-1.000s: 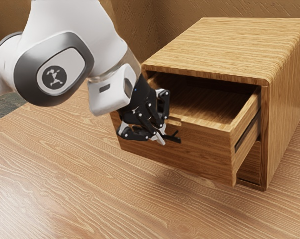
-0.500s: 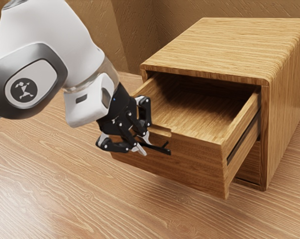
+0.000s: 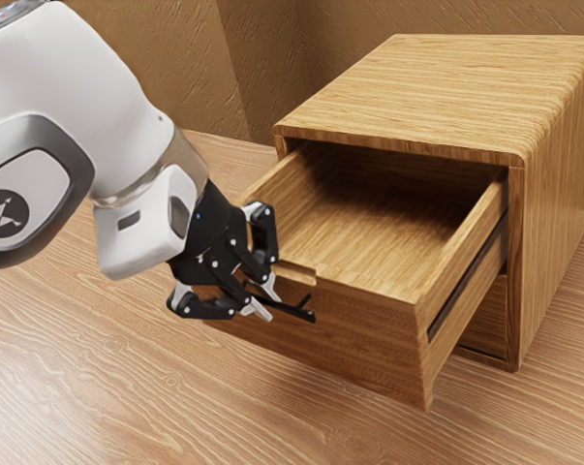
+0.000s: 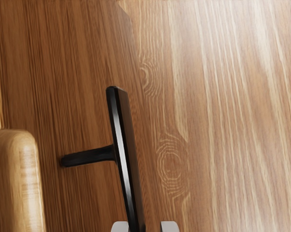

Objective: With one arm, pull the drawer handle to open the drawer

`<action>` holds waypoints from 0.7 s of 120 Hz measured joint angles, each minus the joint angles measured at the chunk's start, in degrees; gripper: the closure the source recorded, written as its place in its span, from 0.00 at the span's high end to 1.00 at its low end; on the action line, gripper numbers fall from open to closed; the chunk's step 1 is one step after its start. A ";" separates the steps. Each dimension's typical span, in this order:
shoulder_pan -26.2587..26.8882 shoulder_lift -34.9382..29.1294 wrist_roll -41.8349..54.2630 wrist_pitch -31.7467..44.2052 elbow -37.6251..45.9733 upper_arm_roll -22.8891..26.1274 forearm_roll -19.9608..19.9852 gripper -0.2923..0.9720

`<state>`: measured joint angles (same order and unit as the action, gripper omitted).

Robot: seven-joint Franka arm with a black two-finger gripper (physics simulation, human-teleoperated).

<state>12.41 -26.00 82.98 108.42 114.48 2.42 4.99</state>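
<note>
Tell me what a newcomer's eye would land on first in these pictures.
The wooden drawer stands out first, in the middle of the exterior view, drawn well out of its cabinet. At the drawer's front, the black gripper on the bulky white arm sits at the thin black handle. In the wrist view that handle stands off the drawer front on a short post.

The exterior camera sits raised at the arm's point(image 3: 69, 145) side, looking down across the table point(image 3: 127, 407) at the cabinet point(image 3: 466, 87), on the exterior view's right, from middle range. The wrist camera looks closely along the drawer front point(image 4: 63, 72) to the table. Both views share the handle point(image 3: 290, 308) point(image 4: 123, 164).
</note>
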 joint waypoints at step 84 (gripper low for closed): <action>-0.42 -2.67 -2.06 -1.52 -2.04 1.25 0.06 0.37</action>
<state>11.98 -28.67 80.92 106.89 112.44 3.68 5.05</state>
